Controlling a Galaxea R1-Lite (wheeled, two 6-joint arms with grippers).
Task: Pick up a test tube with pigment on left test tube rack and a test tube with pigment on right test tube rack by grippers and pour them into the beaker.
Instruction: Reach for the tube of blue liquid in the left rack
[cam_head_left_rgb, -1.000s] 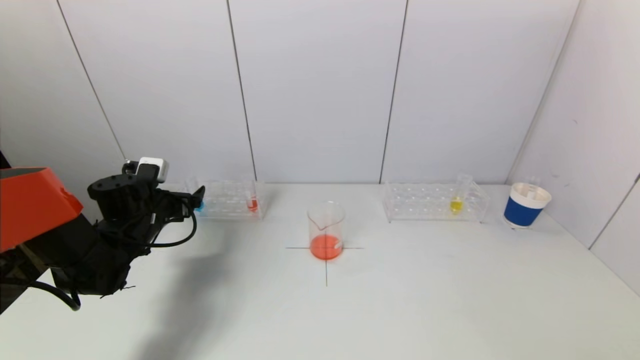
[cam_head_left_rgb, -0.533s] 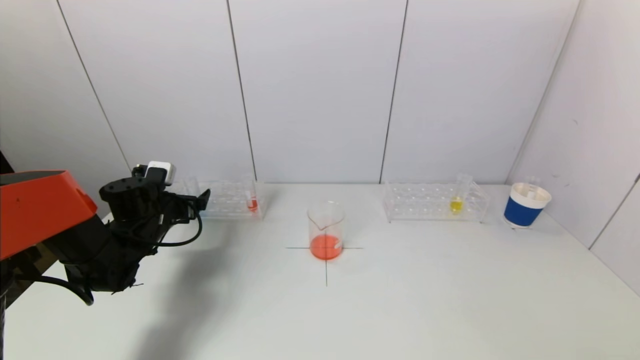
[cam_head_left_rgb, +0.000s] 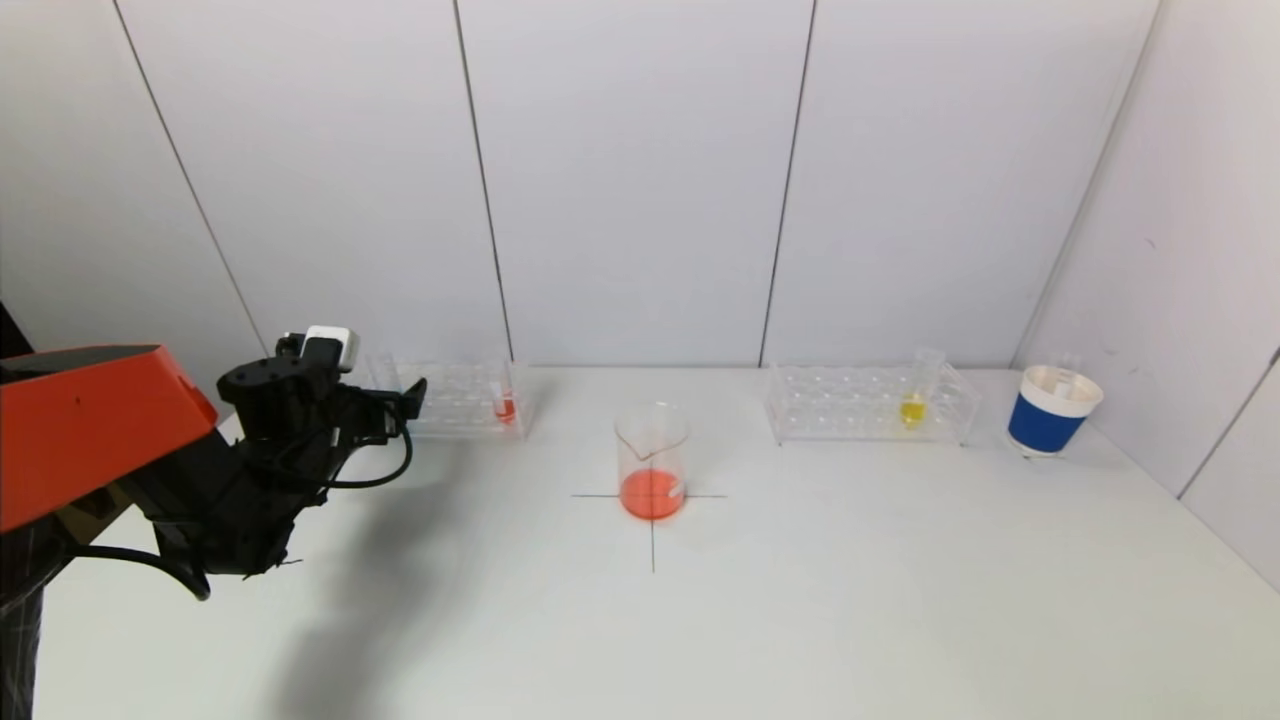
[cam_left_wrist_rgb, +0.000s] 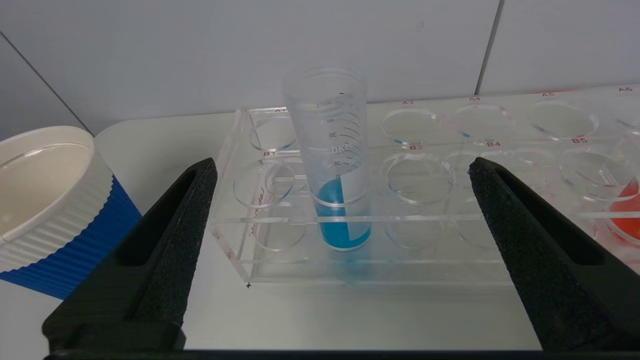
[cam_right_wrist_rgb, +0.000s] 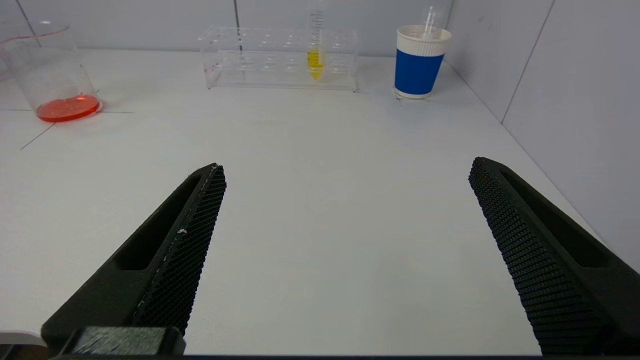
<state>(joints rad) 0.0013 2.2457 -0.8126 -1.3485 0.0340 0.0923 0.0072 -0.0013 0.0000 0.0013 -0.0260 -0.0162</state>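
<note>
The left tool (cam_left_wrist_rgb: 340, 200) has advanced toward the rack (cam_left_wrist_rgb: 380, 220) by the bench's back-left corner, level, fingers apart around the blue tube (cam_left_wrist_rgb: 332, 165).

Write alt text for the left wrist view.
The open left hand faces a test tube of blue pigment standing upright in a clear rack, the tube centred between its black fingers and not yet touched. A blue-and-white paper cup sits beside the rack.
</note>
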